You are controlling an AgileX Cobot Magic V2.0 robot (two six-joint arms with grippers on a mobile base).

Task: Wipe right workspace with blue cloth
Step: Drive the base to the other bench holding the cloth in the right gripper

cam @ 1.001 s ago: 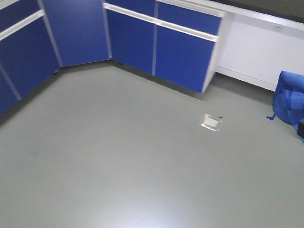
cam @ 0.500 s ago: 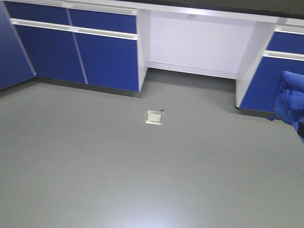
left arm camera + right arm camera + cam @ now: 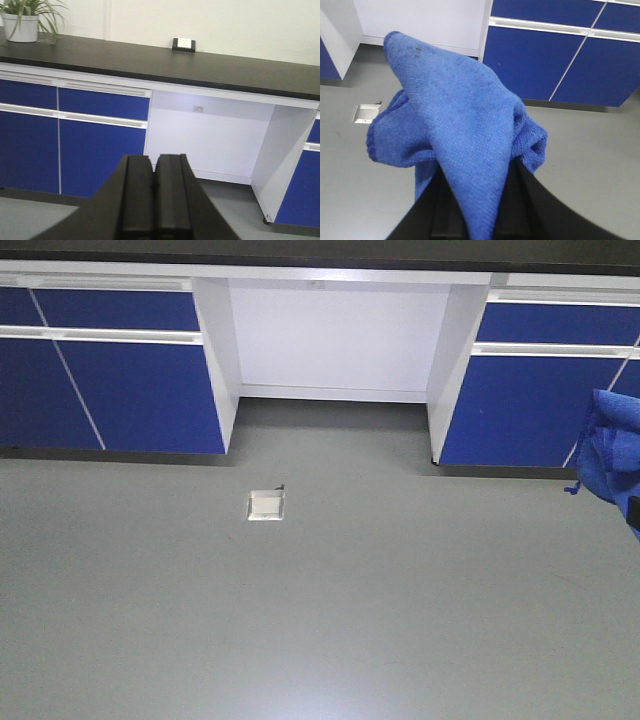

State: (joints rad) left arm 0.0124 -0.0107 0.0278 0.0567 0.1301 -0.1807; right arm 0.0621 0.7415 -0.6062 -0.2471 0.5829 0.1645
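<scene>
The front view now faces the bench square on. The white knee recess [image 3: 335, 340] sits at top centre, with blue cabinet doors [image 3: 110, 390] on either side. A second ago the cabinets ran diagonally across the top of the frame, with an inner corner at upper left and the recess only coming in at upper right. Half a second ago the recess was right of centre. The small metal floor plate [image 3: 266, 505] has shifted in view, as the camera turned, from right of centre to left of centre on the grey floor [image 3: 330, 630].

The blue cloth [image 3: 612, 445] keeps the same place at the right edge of that view, hanging bunched above the floor. In the right wrist view it drapes up and over the right gripper [image 3: 477, 207]. The gripper's black fingers [image 3: 522, 205] close on the cloth's lower folds, so it is clamped on the rag and clear of any surface.

In the left wrist view the left gripper [image 3: 153, 175] has both fingers pressed together with nothing between them. Beyond it the right workspace [image 3: 150, 62], a matte black countertop, runs across the upper frame. A small dark box with a white face [image 3: 183, 45] stands at its back edge, and a potted plant [image 3: 22, 20] stands at upper left. The cloth is well apart from this countertop.
</scene>
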